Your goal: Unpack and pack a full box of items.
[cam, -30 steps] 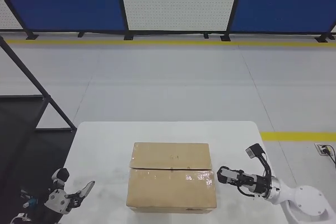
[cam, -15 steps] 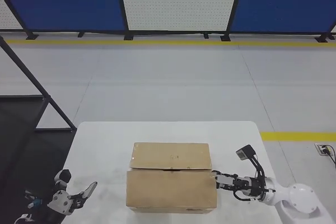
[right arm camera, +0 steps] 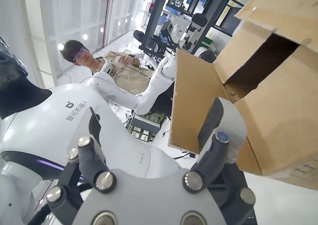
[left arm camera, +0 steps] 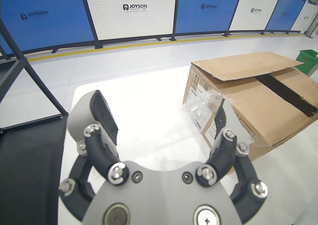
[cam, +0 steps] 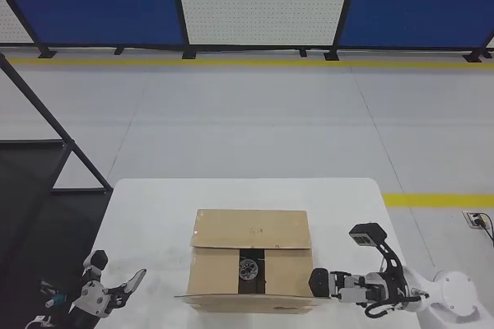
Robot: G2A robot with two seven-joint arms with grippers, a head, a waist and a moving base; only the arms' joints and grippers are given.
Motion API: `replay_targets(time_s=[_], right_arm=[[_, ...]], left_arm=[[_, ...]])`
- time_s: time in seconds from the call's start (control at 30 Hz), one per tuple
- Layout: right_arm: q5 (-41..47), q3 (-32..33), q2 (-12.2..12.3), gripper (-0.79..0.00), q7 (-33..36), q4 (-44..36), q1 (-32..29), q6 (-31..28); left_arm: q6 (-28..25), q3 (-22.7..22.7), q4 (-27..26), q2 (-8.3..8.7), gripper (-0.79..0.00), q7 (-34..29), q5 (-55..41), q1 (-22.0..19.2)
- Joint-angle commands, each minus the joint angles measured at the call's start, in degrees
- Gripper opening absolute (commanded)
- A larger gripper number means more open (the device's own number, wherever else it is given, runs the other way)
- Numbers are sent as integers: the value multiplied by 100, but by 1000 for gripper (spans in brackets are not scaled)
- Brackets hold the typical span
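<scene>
The right gripper (cam: 317, 281), fingers spread, sits at the near flap (cam: 230, 300) of the box (cam: 249, 229), mid-table. The left gripper (left arm camera: 159, 101), likewise released, hovers over the white table (cam: 148, 222), at its near-left corner. Pale floor (cam: 247, 123) and blue-white panels (cam: 263, 20) lie beyond.

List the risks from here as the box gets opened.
The right gripper is open beside the raised near flap, not clamped on it, so the flap may swing back shut. The far flap lies over part of the box, so an arm going for the items inside could catch on it.
</scene>
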Motion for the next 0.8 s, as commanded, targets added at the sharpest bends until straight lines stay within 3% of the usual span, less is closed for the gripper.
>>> replay_targets(time_s=[0.0, 0.43, 0.77], right_arm=[[-153, 45, 43, 0, -19, -251, -145, -20], [-1165, -100, 381, 0, -134, -1272, -929, -136], [-1485, -659, 702, 0, -368, -875, -932, -370]], left_arm=[[0, 0, 0, 0, 0, 0, 0, 0], [0, 0, 0, 0, 0, 0, 0, 0], [0, 0, 0, 0, 0, 0, 0, 0]])
